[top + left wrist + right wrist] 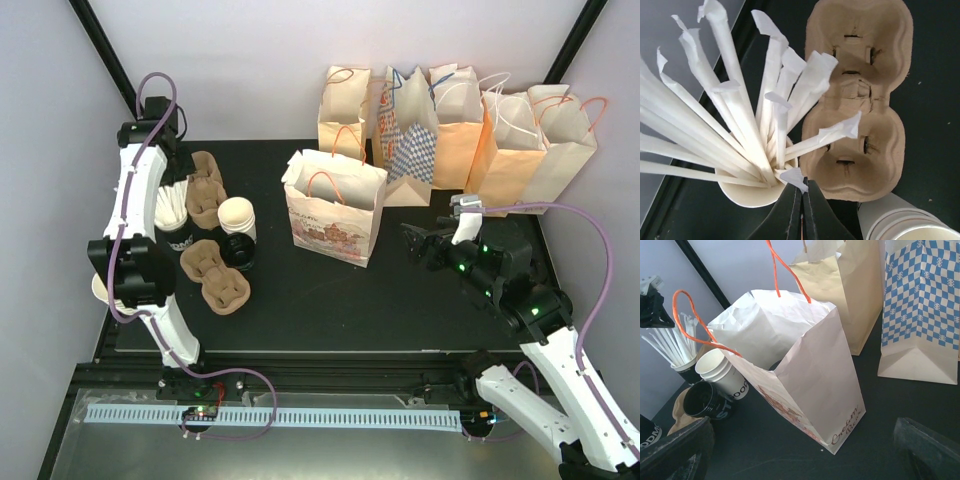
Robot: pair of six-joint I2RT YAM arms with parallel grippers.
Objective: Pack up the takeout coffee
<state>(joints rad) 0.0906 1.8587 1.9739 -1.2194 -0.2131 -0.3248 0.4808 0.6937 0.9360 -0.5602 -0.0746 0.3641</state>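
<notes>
I see no white cup with a black lid; the takeout coffee is hidden or out of view. A dark round shape (776, 365) shows inside the open printed paper bag (335, 210), and I cannot tell what it is. My left gripper (802, 186) is shut on the torn tip of a paper-wrapped straw (794, 178), above a black cup (747, 192) full of straws. In the top view the left gripper (172, 180) hangs over those straws (168, 208). My right gripper (418, 243) is open and empty, right of the bag, with the bag (815, 380) in front of it.
Brown pulp carriers lie by the straws (206, 186) and nearer (216, 276); one (860, 95) shows in the left wrist view. A stack of lidless lettered white cups (725, 376) and a black cup stand left of the bag. Several paper bags (460, 135) line the back.
</notes>
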